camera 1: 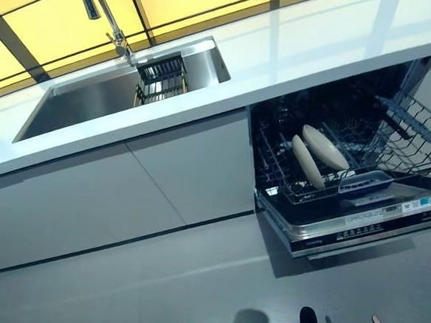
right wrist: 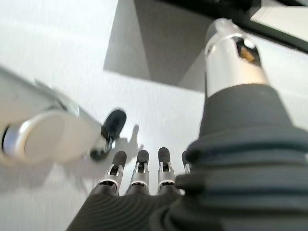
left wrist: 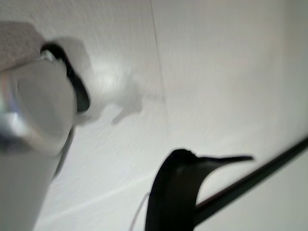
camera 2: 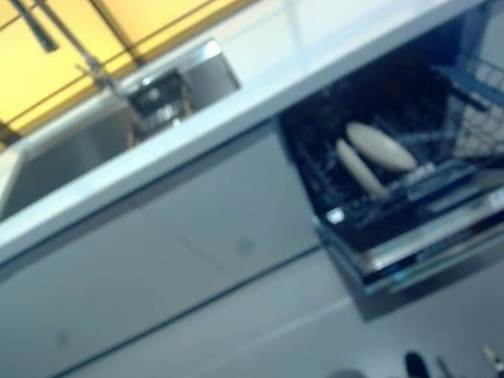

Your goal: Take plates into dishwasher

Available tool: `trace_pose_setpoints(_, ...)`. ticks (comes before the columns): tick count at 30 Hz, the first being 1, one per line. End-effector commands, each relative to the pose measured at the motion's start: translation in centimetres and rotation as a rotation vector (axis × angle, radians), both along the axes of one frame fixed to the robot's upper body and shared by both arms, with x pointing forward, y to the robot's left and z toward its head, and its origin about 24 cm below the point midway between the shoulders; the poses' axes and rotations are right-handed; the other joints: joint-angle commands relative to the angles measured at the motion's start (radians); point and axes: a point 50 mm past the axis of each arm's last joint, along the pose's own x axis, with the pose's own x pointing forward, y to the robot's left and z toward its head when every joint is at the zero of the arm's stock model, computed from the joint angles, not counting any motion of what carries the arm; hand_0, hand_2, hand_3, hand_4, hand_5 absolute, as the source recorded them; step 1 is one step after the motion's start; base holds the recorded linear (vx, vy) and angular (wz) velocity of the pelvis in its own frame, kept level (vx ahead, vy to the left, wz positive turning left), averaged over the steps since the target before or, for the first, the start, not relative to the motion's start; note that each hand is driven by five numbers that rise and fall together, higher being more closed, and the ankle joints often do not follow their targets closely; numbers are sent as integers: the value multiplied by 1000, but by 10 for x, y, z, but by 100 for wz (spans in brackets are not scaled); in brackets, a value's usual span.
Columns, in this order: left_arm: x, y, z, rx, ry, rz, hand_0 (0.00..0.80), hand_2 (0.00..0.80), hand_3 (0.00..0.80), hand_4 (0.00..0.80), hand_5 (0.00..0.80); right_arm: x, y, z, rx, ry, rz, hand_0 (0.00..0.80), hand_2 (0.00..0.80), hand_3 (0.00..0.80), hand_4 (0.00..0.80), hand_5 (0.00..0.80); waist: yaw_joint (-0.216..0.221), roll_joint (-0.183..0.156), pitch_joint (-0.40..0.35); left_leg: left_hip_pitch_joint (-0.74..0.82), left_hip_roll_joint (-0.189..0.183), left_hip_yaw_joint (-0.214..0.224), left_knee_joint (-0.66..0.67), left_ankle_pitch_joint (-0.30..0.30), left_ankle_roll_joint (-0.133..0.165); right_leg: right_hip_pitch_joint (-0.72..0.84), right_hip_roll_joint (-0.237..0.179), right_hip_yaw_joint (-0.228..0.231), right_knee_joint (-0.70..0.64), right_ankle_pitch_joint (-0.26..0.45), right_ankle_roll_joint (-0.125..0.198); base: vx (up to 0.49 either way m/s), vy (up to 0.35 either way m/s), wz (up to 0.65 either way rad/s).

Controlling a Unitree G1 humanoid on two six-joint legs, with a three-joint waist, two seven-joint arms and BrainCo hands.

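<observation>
1. Right wrist view: the right hand [right wrist: 139, 173] hangs with straight, relaxed fingers, holding nothing above the grey floor [right wrist: 57, 48].
2. Left hand's state: cannot tell.
3. Two cream oval plates [camera 1: 316, 155] stand on edge in the open dishwasher's black wire rack [camera 1: 395, 137], up and rightward, nearer the right arm.

Two cream oval plates [camera 1: 316, 154] stand on edge, side by side and leaning, in the lower rack [camera 1: 324, 188] of the open dishwasher [camera 1: 352, 215]. Rack pulled out over the lowered door. Both plates sit well apart from my fingers [right wrist: 139, 168], which hang straight above the bare floor and touch neither. Upper wire basket [camera 1: 414, 124] stands beside the plates.
</observation>
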Motion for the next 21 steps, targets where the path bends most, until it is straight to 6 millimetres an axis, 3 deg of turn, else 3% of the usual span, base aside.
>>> trace_pose_setpoints(1, -21, 4, -6, 3, 34, 18, 0, 0, 0, 0, 0, 26, -14, 31, -47, -180, -35, 0, 0, 0, 0, 0, 12, -6, -13, -25, -10, -46, 77, -26, 79, 15, 0, -18, 204, -163, -119, 21, -17, 9)
trace_pose_setpoints(8, -30, -4, -9, -23, 64, 15, 0, 0, 0, 0, 0, 57, -29, 75, -118, -288, -1, 0, 0, 0, 0, 0, 45, 20, -7, -57, -32, -77, 80, -1, 64, -25, -9, -33, 267, -195, -129, 15, -27, 16)
trace_pose_setpoints(13, -37, -9, -11, -41, 78, 23, 0, 0, 0, 0, 0, 88, -34, 123, -163, -427, 28, 0, 0, 0, 0, 0, 77, 38, 3, -83, -39, -94, 52, 47, 52, -57, -7, -53, 296, -211, -144, -2, -26, 10)
trace_pose_setpoints(16, -37, -9, -11, -45, 79, 25, 0, 0, 0, 0, 0, 94, -34, 134, -171, -463, 28, 0, 0, 0, 0, 0, 83, 41, 4, -87, -37, -97, 42, 60, 49, -62, -8, -58, 299, -214, -147, -6, -23, 17)
trace_pose_setpoints(21, -43, -10, -12, -61, 85, 28, 0, 0, 0, 0, 0, 120, -32, 188, -214, -670, 56, 0, 0, 0, 0, 0, 114, 49, 14, -102, -34, -116, 11, 118, 37, -79, -12, -83, 333, -237, -163, 7, -56, 13)
